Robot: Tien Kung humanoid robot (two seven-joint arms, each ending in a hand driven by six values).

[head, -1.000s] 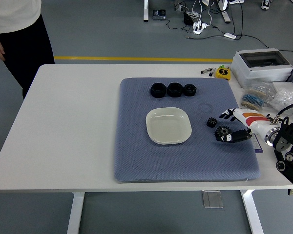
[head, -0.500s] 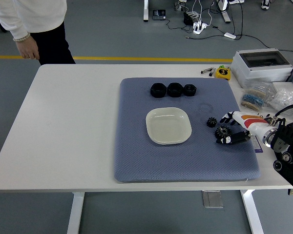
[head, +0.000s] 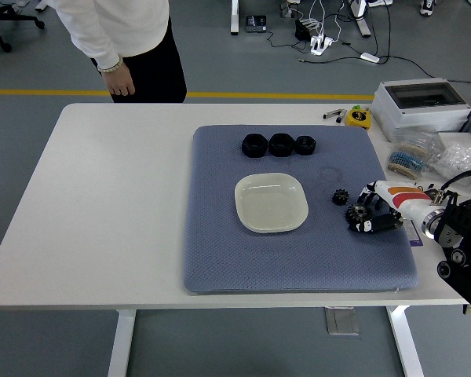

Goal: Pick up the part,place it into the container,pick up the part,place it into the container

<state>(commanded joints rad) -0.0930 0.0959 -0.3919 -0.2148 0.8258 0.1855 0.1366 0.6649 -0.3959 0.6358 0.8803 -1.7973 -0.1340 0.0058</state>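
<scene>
A white table (head: 102,204) stands on a grey floor crossed by a yellow line (head: 243,95) behind the table's far edge. Cables and a power strip (head: 320,41) lie on the floor farther back. A blue-grey mat (head: 220,251) covers the middle and right of the table.

The white dish (head: 272,203) sits near the centre of the mat and serves as the landmark. Behind the dish, near the mat's far edge, three black round parts (head: 279,144) stand in a row, touching or nearly so. To the right of the dish a small black gear (head: 340,196) lies on the mat by itself. Just beyond it, further right of the dish, is a larger black gear (head: 358,213).

Far right of the dish, off the mat, are a grey box with a clear lid (head: 421,105), a yellow tape measure (head: 359,116) and clear bags of small items (head: 416,159).

The right hand (head: 377,210) reaches in from the right edge, low over the mat, its white and orange back facing up. Its dark fingers (head: 379,224) are curled around the larger gear, closing on it from the right; the gear looks to be resting on the mat.

A person in a white top and dark trousers stands at the table's far left corner, well behind and left of the dish, one hand (head: 122,81) hanging beside the edge and holding nothing.
</scene>
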